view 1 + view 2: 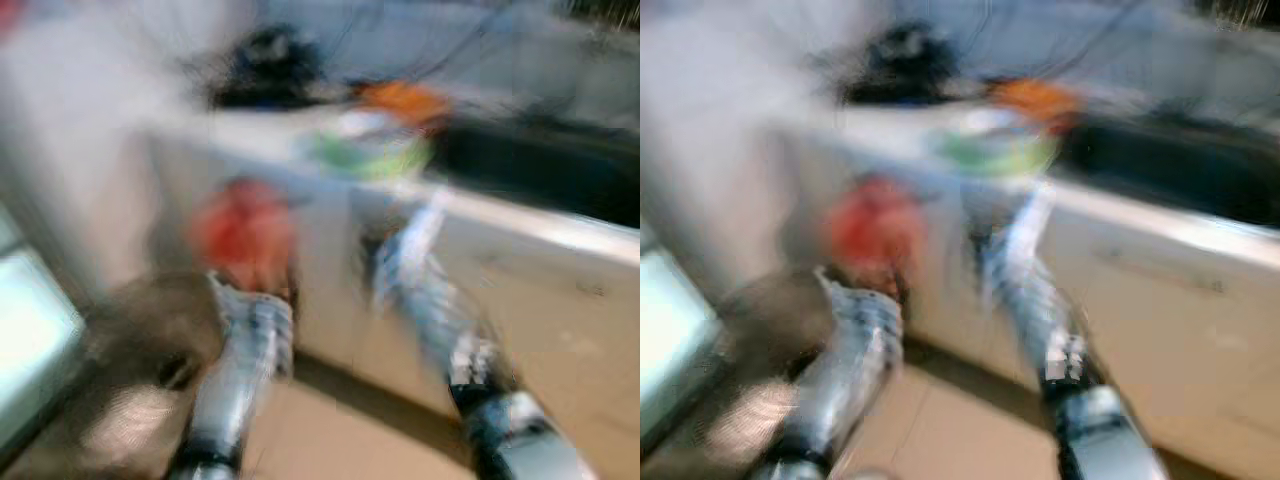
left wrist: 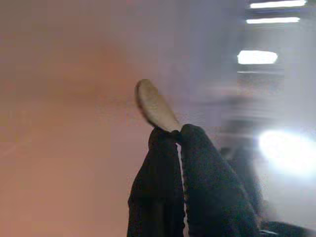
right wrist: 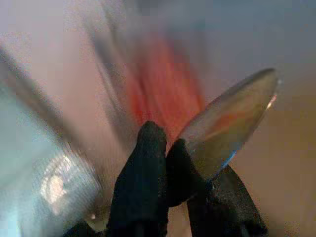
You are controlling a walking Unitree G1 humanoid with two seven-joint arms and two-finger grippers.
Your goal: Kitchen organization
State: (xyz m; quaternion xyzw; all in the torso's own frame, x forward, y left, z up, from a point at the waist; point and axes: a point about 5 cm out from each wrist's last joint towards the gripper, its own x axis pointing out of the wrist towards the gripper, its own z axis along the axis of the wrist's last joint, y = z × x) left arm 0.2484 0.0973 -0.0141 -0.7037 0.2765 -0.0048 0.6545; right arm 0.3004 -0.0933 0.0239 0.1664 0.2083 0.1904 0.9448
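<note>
A: Everything's smeared in the head views, so the robot looks to be on the move. Biggest thing: the pale tabletop (image 1: 520, 225) running across, a dark sink (image 1: 545, 165) sunk into it, cabinet fronts below.

B: On top, a green and white heap (image 1: 372, 145), something orange (image 1: 405, 100), a black lump (image 1: 265, 65). Too blurred to name.

A: Now the arms, both raised before the cabinets. The left pincer (image 2: 174, 136) is in front of a red thing (image 1: 245, 232); the wrist view shows a thin tan object (image 2: 155, 106) nipped at the tips.

B: A fingertip grip, probably for carrying.

A: And the right pincer (image 3: 170, 148) is squeezed onto a small shiny metal spoon, clear of the tabletop.
</note>
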